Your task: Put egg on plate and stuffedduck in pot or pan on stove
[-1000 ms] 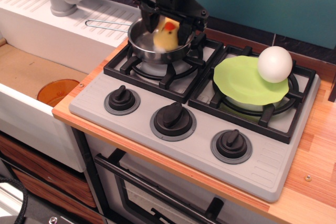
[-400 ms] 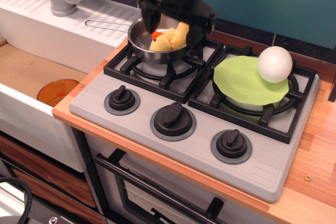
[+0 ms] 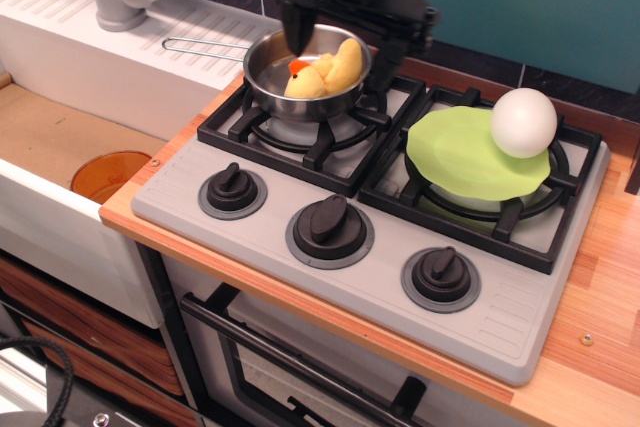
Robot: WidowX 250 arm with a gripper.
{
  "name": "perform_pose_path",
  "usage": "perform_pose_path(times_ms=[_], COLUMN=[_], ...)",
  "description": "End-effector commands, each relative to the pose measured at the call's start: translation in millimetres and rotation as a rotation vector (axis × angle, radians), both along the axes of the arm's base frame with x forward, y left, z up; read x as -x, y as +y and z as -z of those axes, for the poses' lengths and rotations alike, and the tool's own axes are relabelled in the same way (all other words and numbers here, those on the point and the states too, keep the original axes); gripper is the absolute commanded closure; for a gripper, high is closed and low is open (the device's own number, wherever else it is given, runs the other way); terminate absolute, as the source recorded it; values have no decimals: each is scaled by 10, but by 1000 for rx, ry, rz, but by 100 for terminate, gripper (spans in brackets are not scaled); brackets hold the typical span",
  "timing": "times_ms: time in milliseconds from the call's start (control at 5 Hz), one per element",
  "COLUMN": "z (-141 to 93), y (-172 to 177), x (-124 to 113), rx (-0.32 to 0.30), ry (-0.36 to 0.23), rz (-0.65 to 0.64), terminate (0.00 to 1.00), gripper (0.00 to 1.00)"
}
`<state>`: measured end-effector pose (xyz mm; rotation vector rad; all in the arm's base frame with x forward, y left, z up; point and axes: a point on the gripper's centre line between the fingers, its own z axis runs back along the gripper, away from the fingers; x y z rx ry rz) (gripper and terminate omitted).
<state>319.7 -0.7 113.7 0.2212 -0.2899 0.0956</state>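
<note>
Upper centre: duck point(image 3: 322, 71) lies in pan point(image 3: 305, 77), jaws apart above it. Egg point(image 3: 523, 122) on plate point(image 3: 470, 157) edge, seemingly. Likely done.

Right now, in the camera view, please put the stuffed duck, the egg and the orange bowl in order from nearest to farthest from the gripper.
1. Stuffed duck: lies in the steel pan, directly below the gripper and its open fingers.
2. Egg: to the right in the picture, on the far edge of the green plate.
3. Orange bowl: far down to the left, in the sink.
</note>
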Motion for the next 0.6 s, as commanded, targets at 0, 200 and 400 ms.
perform_pose_path(times_ms=[0,200,400], z=[-181,-134,-71], y=[-313,-330,-298], x=[39,18,-11], rx=[9,47,65], ry=[-54,-64,-78], rz=[-23,-28,-10], terminate=[0,0,100], gripper=[0,0,0])
